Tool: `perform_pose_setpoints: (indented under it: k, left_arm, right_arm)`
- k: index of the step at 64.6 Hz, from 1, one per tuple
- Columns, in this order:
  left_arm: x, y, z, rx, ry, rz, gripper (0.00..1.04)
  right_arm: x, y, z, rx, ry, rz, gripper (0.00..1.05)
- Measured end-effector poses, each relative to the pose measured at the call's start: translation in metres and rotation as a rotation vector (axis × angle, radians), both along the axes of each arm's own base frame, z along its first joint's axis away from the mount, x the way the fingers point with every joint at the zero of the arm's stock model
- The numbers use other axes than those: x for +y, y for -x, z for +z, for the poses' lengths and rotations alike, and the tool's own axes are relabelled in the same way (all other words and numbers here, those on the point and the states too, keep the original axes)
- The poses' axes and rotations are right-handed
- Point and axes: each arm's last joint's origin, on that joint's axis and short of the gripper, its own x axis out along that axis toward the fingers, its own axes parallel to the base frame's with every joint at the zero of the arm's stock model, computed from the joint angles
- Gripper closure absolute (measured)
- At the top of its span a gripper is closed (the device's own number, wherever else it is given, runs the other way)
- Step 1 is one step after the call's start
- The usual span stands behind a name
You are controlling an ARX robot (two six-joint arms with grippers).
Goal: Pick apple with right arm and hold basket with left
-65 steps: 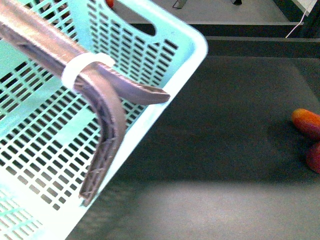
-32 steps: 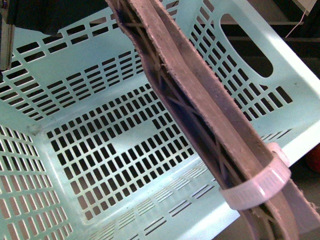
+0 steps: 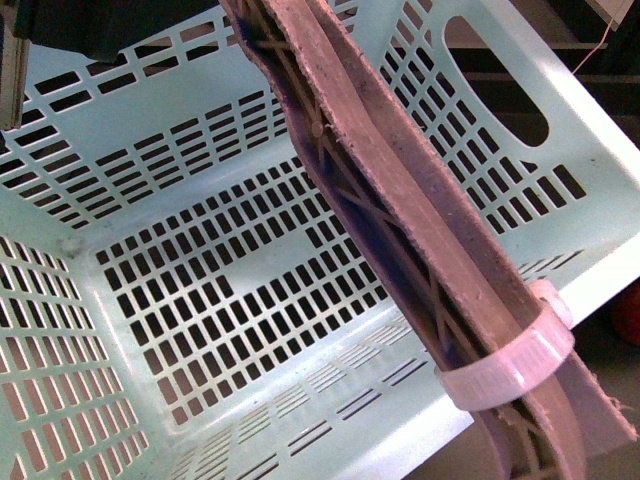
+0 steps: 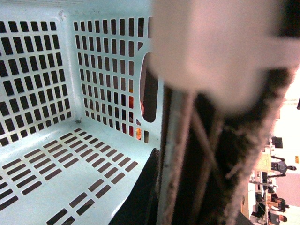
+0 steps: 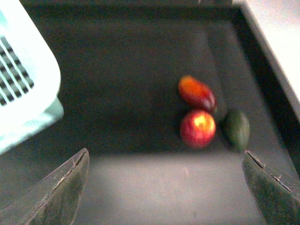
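The pale turquoise basket (image 3: 200, 290) fills the front view, tilted, its slotted floor and walls facing the camera. My left gripper (image 4: 165, 187) is shut on the basket's wall; one brownish ribbed finger (image 3: 400, 220) with a white zip tie (image 3: 505, 370) crosses the front view diagonally. In the right wrist view the round red apple (image 5: 198, 128) with a yellowish patch lies on the dark table, ahead of my open right gripper (image 5: 166, 197). Nothing is between its fingers. The basket's corner (image 5: 23, 79) shows far off to one side.
An oblong orange-red fruit (image 5: 197, 93) touches the apple on its far side, and a dark green oval fruit (image 5: 236, 128) lies right beside it. A raised dark ledge (image 5: 262, 84) with a pale surface beyond bounds the table near the fruit.
A second ago the basket took up only the left of the front view, with table and fruit to the right. It has swung across and now fills the view. Since half a second ago it barely shifted.
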Motion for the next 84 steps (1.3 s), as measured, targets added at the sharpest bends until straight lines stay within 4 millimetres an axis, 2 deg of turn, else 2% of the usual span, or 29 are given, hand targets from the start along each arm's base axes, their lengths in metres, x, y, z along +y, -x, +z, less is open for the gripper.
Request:
perform_pose_setpoints:
  k: [9, 20, 30, 41, 52, 58, 66, 84]
  left_arm:
    - [0.0, 0.0, 0.0, 0.001, 0.0, 0.001, 0.98]
    - [0.0, 0.0, 0.0, 0.001, -0.002, 0.0, 0.98]
    - [0.0, 0.0, 0.0, 0.0, -0.003, 0.002, 0.98]
    - [0.0, 0.0, 0.0, 0.001, -0.002, 0.0, 0.98]
    - [0.0, 0.0, 0.0, 0.0, -0.002, 0.0, 0.98]
    - [0.0, 0.0, 0.0, 0.0, -0.002, 0.0, 0.98]
    - [0.0, 0.0, 0.0, 0.0, -0.003, 0.001, 0.98]
    - [0.0, 0.0, 0.0, 0.001, -0.003, 0.0, 0.98]
  right_arm:
    - [-0.01, -0.011, -0.008, 0.049, 0.015, -0.009, 0.09]
    - [-0.033, -0.039, -0.025, 0.108, 0.042, -0.074, 0.09]
    - [-0.062, -0.086, -0.06, 0.203, 0.02, -0.148, 0.09]
    - [-0.079, -0.113, -0.102, 0.327, -0.005, -0.209, 0.09]
    - [-0.088, -0.13, -0.138, 0.423, -0.037, -0.261, 0.09]
    - [-0.09, -0.142, -0.15, 0.441, -0.056, -0.28, 0.09]
    - [-0.09, -0.159, -0.161, 0.441, -0.088, -0.297, 0.09]
    - [-0.087, -0.202, -0.17, 0.404, -0.112, -0.293, 0.09]
